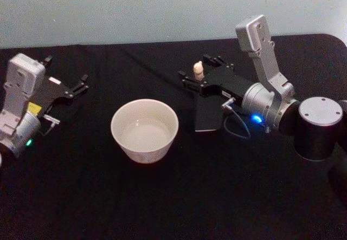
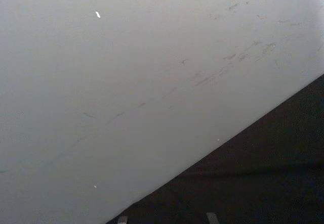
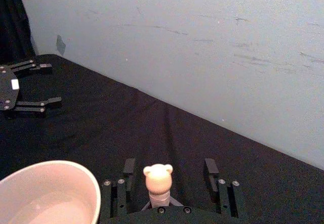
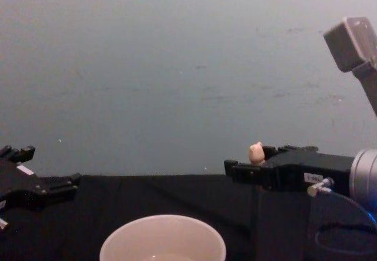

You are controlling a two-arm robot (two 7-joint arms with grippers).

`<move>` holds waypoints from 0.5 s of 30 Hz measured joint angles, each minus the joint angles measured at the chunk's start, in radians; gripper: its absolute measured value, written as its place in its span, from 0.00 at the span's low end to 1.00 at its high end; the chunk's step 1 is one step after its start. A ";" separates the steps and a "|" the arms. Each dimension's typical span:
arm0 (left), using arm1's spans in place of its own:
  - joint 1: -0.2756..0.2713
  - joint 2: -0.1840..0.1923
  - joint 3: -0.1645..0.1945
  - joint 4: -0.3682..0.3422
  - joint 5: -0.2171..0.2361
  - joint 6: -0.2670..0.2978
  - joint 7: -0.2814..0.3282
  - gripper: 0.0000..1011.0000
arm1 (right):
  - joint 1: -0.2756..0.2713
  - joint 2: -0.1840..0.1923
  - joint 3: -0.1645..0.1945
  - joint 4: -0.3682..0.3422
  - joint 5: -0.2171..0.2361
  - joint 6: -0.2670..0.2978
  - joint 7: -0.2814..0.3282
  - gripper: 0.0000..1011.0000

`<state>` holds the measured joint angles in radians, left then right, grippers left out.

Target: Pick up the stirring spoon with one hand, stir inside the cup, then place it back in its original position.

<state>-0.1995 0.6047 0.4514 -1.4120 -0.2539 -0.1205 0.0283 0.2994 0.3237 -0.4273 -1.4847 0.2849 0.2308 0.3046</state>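
Head view: right hand (image 3: 169, 165) sits over the dark square holder box (image 1: 209, 118), black fingers spread either side of the stirring spoon (image 1: 199, 71), whose rounded peach knob stands unpinched. A smooth round cream cup (image 1: 142, 154) sits nearby on the black cloth worktop (image 1: 162, 207). Left hand (image 1: 68, 75) idles far left, fingers apart.

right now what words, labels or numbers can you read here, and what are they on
Nothing reads clearly.
White label on the left gripper: too small to read.
Yellow sticker on the left arm: blurred.
White tag on the right gripper: dark marks, unreadable.
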 joint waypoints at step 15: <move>0.000 0.000 0.000 0.000 0.000 0.000 0.000 0.99 | 0.000 0.001 -0.001 -0.001 0.002 -0.001 0.000 0.41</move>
<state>-0.1996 0.6047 0.4514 -1.4120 -0.2539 -0.1205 0.0283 0.2994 0.3249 -0.4281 -1.4861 0.2866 0.2296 0.3046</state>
